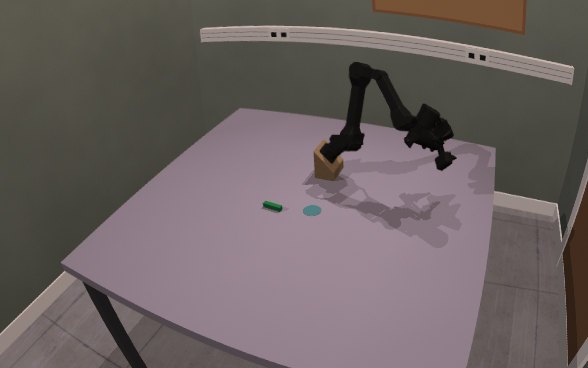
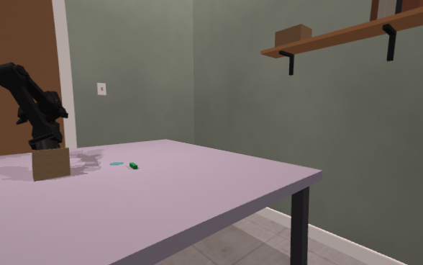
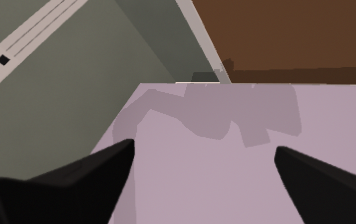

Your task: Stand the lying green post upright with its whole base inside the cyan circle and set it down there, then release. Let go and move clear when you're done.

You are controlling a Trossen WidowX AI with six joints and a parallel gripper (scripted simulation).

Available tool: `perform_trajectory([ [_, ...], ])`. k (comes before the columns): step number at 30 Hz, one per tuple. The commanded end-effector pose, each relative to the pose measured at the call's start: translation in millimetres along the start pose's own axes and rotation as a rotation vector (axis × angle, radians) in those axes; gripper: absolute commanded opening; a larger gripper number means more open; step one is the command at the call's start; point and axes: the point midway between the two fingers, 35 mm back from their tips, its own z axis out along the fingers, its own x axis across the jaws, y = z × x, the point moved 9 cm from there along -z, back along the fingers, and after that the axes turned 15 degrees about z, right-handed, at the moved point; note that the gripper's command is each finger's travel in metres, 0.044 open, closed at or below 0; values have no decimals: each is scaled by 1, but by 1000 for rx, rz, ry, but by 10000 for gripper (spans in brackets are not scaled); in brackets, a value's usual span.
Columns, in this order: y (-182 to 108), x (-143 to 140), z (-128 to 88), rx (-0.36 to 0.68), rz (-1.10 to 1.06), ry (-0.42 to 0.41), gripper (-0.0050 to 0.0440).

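Observation:
The green post [image 1: 272,205] lies flat on the purple table, just left of the flat cyan circle [image 1: 312,210]. In the exterior view the post [image 2: 133,165] lies right of the circle [image 2: 116,163]. My gripper [image 1: 444,161] hangs above the table's far right part, far from both. In the wrist view its two dark fingers stand wide apart with nothing between them [image 3: 205,155]; only table and wall show there. In the exterior view the arm [image 2: 36,108] is at the far left and the fingers are hidden.
A tan wooden block [image 1: 327,162] holds the arm's base near the table's far middle; it also shows in the exterior view [image 2: 51,163]. The table edge runs close behind the gripper.

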Motion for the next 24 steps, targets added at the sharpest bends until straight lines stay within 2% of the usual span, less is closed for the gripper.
perform_trajectory([
  [1, 3, 4, -1, -6, -18, 4, 400],
  [17, 3, 4, -1, -6, -18, 4, 400],
  [20, 6, -6, -2, -12, -29, -42, 328],
  [24, 9, -42, -15, -19, -65, -203, 233],
])
